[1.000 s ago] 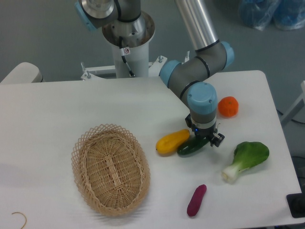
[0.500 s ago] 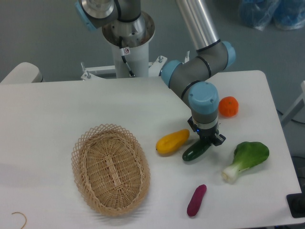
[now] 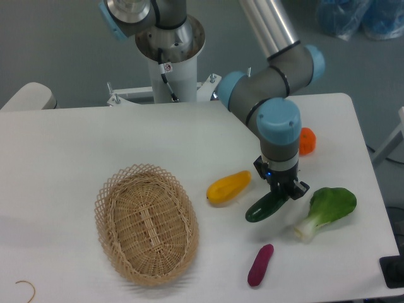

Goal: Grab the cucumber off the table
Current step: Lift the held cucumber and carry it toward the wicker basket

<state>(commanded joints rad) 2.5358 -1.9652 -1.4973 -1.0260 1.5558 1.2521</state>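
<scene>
As seen from the fixed camera: each item but the cucumber was recorded where it lay on the white bench
Pincer: the pincer was pointed downward and was closed on the upper right end of the cucumber
Cucumber: it was held tilted, its free lower left end pointing toward the near side of the bench; whether that end touched the surface could not be told
Cucumber's place: it was seen between the yellow vegetable and the bok choy, apart from both
Eggplant: the small purple eggplant was found nearer the front edge, below the cucumber
Orange fruit: the orange fruit was partly hidden behind the arm's wrist
Basket: the oval wicker basket was set well to the left of the vegetables
Arm: the grey arm with blue joint caps was bent down from the pedestal behind the bench
</scene>
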